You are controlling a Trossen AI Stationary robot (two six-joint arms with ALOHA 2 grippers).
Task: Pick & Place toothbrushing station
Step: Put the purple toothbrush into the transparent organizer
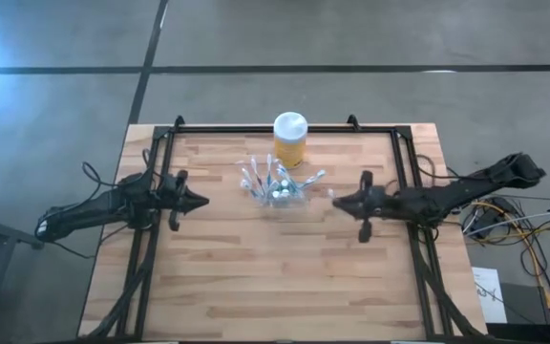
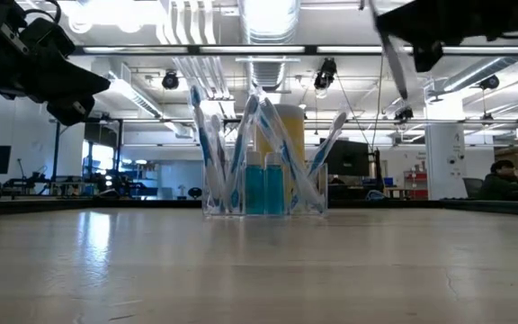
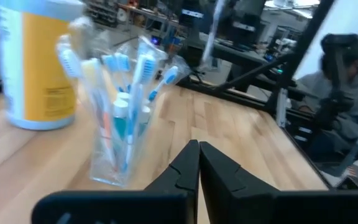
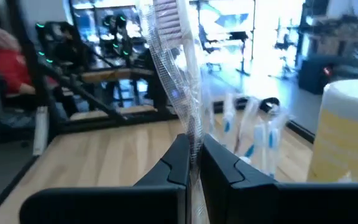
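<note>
While clamped on a wrapped toothbrush [image 4: 178, 68], right tool [image 4: 194, 163] beside the toothbrushing station [image 1: 277, 190]; left tool [image 3: 199, 163] clenched empty.

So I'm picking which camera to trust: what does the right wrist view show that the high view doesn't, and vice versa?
Right wrist only: the right gripper shut on a wrapped toothbrush, and a person seated beyond the table. High only: the left gripper, shut and empty, left of the holder, and the whole table. Both: the holder with its brushes and the yellow jar.
</note>
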